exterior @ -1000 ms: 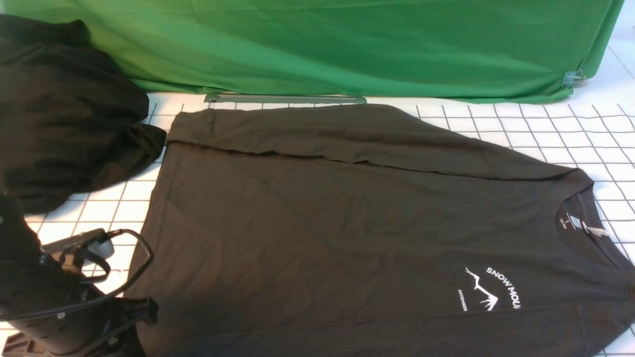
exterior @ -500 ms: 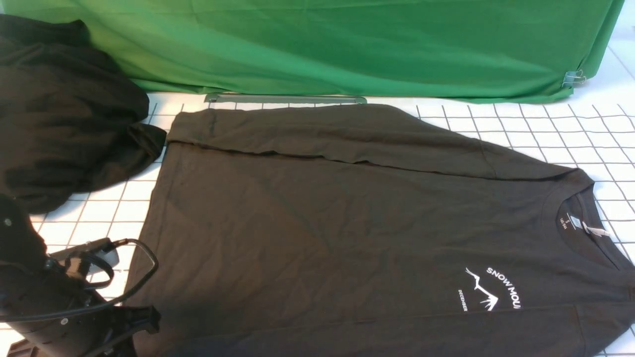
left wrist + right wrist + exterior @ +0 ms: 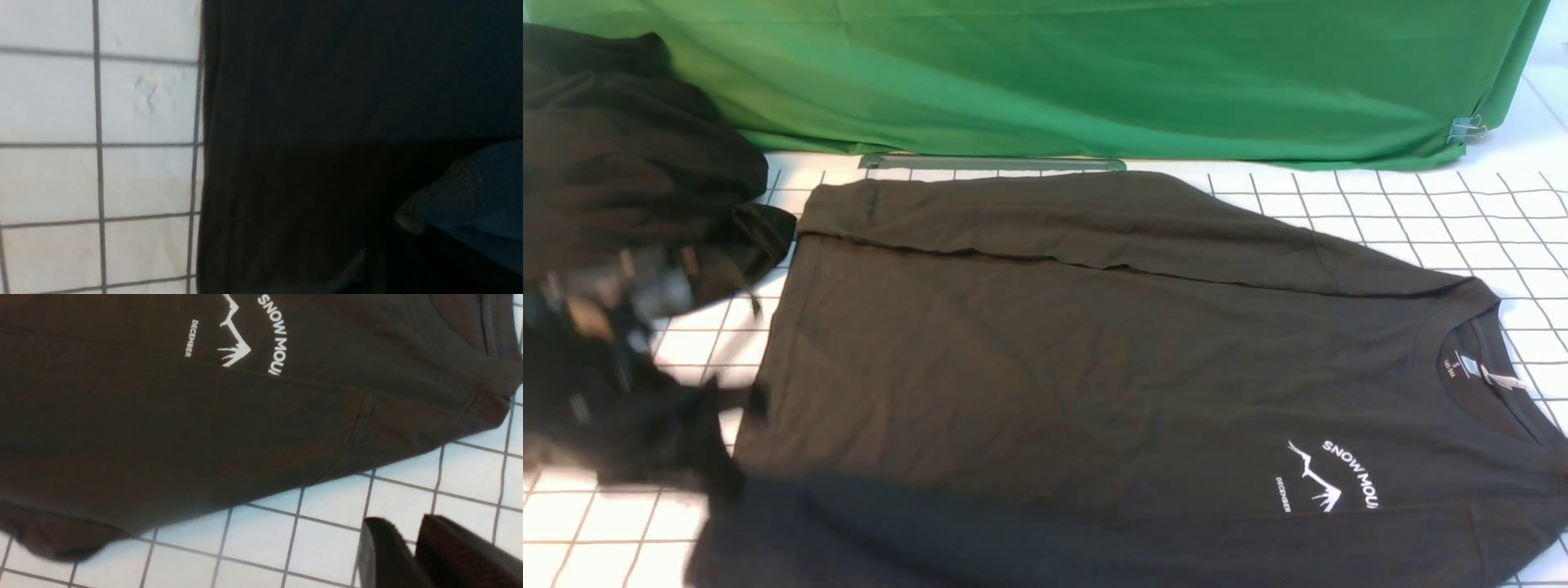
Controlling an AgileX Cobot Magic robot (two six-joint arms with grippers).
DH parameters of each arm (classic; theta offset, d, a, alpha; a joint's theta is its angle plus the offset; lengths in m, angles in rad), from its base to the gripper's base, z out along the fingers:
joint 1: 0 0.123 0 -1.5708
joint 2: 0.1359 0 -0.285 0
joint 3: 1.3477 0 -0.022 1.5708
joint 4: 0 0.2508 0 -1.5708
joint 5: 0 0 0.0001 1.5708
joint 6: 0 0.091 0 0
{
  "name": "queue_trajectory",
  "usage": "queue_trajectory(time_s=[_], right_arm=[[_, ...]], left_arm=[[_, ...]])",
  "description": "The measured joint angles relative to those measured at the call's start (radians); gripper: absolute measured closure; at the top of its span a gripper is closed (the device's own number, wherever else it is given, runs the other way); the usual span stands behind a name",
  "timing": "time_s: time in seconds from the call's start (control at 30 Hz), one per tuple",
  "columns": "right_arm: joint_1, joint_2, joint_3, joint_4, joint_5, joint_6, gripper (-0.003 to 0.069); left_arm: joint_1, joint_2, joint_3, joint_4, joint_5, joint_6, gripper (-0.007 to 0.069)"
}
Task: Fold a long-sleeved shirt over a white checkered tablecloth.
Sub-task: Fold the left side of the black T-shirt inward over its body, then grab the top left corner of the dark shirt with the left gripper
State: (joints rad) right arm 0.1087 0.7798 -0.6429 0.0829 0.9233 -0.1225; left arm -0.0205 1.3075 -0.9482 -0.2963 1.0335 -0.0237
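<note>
Backdrop: plain green cloth (image 3: pixel 1094 73) hangs across the top of the front view; the surface below it carries the white checkered tablecloth (image 3: pixel 1421 204).
Far left: a black heap of cloth (image 3: pixel 621 147) in the upper left, just beside the shirt's hem corner.
Left gripper (image 3: pixel 719 416): blurred, at the lower left of the front view by the hem. It is pressed together. It seems to have cloth caught in it.
Long-sleeved shirt (image 3: pixel 1054 351): lies flat on the tablecloth and fills the middle of the frame, with the hem to the left and the collar to the right. One sleeve is laid along its upper edge.
Print (image 3: pixel 1327 478): white mountain mark at lower right, with the neck label (image 3: pixel 1499 380) above it.
Right gripper (image 3: pixel 412 547): not in the front view. The right wrist view shows it at lower right over bare tablecloth (image 3: pixel 327 522), fingers slightly parted and holding nothing.
Step in hand: judged to be lifting the near sleeve by its cuff, with only the far sleeve already turned in.
Next move: likely lays the near sleeve over the shirt with the left gripper and lets go. A one-sided pull could skew the fold.
Left wrist view only: the straight edge of the shirt (image 3: pixel 327 81) against the grid (image 3: pixel 94 122), and one finger (image 3: pixel 441 200) at lower right over dark cloth.
Right wrist view only: the shirt's (image 3: pixel 163 416) near edge and shoulder seam, which run off the bottom of the front view.
Front view only: the whole layout, including the heap.
</note>
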Motion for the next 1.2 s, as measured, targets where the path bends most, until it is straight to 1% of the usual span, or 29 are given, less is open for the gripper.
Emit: queue_trajectory(time_s=[0.13, 0.27, 0.47, 0.6, 0.7, 0.77, 0.87, 1.0, 1.07, 1.17, 1.2], right_arm=[[0.0, 0.0, 0.0, 0.0, 0.0, 0.002, 0.0519], [0.0, 0.0, 0.0, 0.0, 0.0, 0.006, 0.0513], [0.0, 0.0, 0.0, 0.0, 0.0, 0.014, 0.0511], [0.0, 0.0, 0.0, 0.0, 0.0, 0.021, 0.0503], [0.0, 0.0, 0.0, 0.0, 0.0, 0.022, 0.05], [0.0, 0.0, 0.0, 0.0, 0.0, 0.022, 0.0498], [0.0, 0.0, 0.0, 0.0, 0.0, 0.022, 0.0494], [0.0, 0.0, 0.0, 0.001, 0.0, 0.022, 0.0491], [0.0, 0.0, 0.0, 0.001, 0.0, 0.024, 0.0491], [0.0, 0.0, 0.0, 0.001, 0.0, 0.028, 0.049], [0.0, 0.0, 0.0, 0.001, 0.0, 0.034, 0.049]], left_arm=[[0.0, 0.019, -0.193, 0.026, 0.081, -0.025, 0.0609], [0.0, 0.101, -0.305, 0.052, 0.079, -0.052, 0.0609], [0.0, 0.266, -0.342, 0.059, -0.018, -0.056, 0.0609], [0.0, 0.413, -0.343, 0.062, -0.116, -0.057, 0.0609], [0.0, 0.467, -0.344, 0.063, -0.158, -0.057, 0.0606], [0.0, 0.522, -0.344, 0.079, -0.2, -0.057, 0.0574], [0.0, 0.553, -0.366, 0.122, -0.222, -0.082, 0.0495], [0.0, 0.573, -0.458, 0.192, -0.213, -0.161, 0.0348], [0.0, 0.586, -0.529, 0.206, -0.198, -0.18, 0.0279], [0.0, 0.626, -0.654, 0.199, -0.162, -0.186, 0.022], [0.0, 0.649, -0.689, 0.188, -0.144, -0.187, 0.0213]])
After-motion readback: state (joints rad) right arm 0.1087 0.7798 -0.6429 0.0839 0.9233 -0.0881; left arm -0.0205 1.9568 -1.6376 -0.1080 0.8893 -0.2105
